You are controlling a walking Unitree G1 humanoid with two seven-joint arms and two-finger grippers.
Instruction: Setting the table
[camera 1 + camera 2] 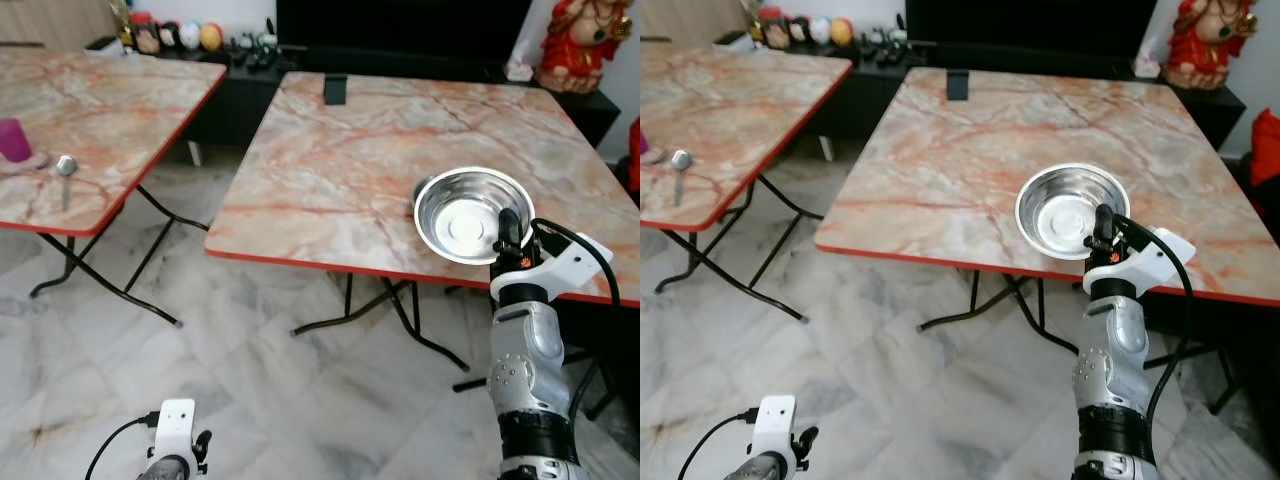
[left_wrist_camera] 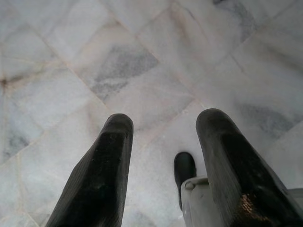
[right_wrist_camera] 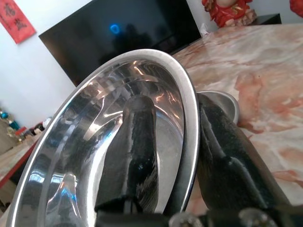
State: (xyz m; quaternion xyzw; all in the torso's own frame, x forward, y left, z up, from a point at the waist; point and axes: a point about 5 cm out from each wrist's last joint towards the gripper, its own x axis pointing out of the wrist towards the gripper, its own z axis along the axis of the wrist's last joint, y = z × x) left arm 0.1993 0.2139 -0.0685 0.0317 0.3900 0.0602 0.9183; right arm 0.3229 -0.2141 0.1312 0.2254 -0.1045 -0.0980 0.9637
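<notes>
The left gripper (image 2: 163,156) hangs low over the marble floor (image 2: 142,61), fingers spread, holding nothing. The right gripper (image 1: 508,232) pinches the rim of one steel bowl (image 1: 470,215), one finger inside, one outside, its mouth tilted up, above the near table (image 1: 330,170) just inside the red edge. Farther left, a second table (image 1: 100,110) carries one spoon (image 1: 66,172) and one pink cup (image 1: 14,140).

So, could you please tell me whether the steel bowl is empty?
Empty: the steel bowl, pinched by the right gripper, shows only bare shiny metal.

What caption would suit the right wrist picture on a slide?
Right hand pinching the rim of a steel bowl, one finger inside, one outside, above the marble-patterned table.
</notes>
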